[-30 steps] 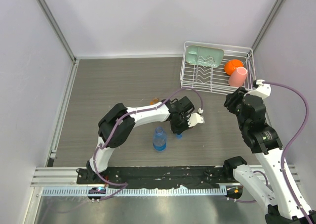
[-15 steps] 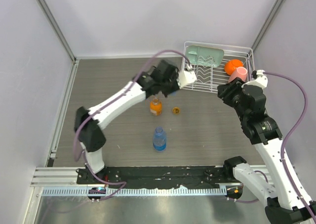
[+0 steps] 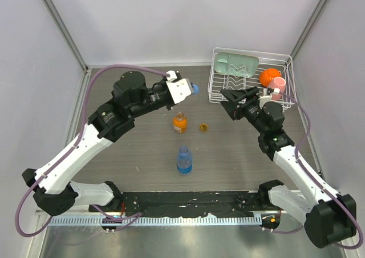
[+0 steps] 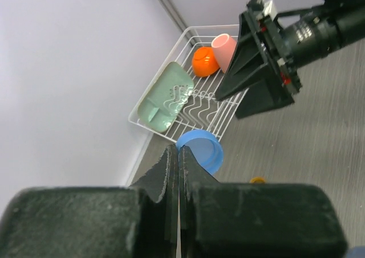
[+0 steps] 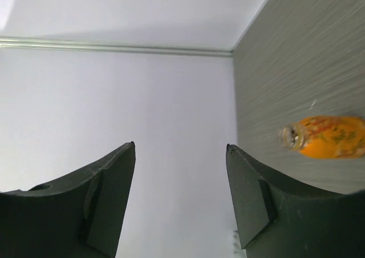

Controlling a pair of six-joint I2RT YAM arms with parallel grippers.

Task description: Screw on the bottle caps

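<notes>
Top view: L gripper (image 3: 189, 90) is off the table (image 3: 131, 150) at approx 11 o'clock of center, pinched on the blue cap (image 3: 194, 88). R gripper (image 3: 228, 104) at 2 o'clock is spread wide, holding nothing. Orange bottle (image 3: 179, 123) stands w/ orange cap (image 3: 202, 127) just at its 3 o'clock and clear bottle (image 3: 183, 160) at its 6. 
L wrist: fingers nearly meet, nipping the blue cap's rim, w/ dish rack (image 4: 231, 113) beyond at 12 o'clock. 
R wrist: fingers far apart w/ nothing between; orange bottle at 3 o'clock, neck open.
</notes>
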